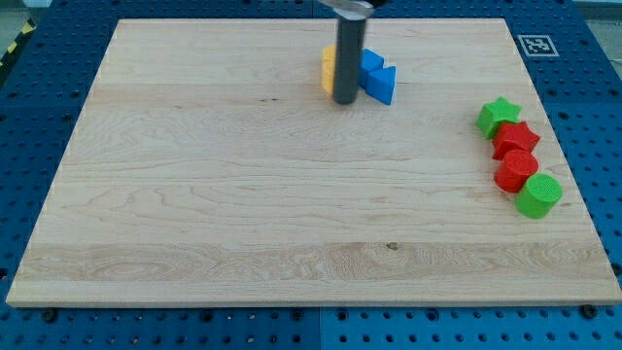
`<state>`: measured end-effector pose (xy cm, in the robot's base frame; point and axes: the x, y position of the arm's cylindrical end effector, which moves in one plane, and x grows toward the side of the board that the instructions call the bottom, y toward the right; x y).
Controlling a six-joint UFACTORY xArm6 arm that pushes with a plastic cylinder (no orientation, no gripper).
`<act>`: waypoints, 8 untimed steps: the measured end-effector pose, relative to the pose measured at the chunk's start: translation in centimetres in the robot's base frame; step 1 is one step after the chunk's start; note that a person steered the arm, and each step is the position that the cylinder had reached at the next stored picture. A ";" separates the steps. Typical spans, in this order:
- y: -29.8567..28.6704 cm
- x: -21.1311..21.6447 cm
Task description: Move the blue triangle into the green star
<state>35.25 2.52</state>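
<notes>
Green cylinder: nearest, desk's right edge.
Blue triangle: bright blue, wedge-shaped, near top centre.
My tip: touching triangle's left; I carry no claw.
Green star: well right of triangle.

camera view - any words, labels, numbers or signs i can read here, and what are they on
No readable words, letters or numbers anywhere.
Square black-and-white coded marker, on the blue surface just outside the wooden board's top right corner: a pattern, not text.
Yellow-and-black hazard stripes, at the view's top left edge: no writing.
The blocks and my tip carry no markings.
</notes>
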 end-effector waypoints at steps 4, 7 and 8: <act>10.4 -2.8; 5.9 -1.6; 6.6 0.3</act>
<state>35.58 9.13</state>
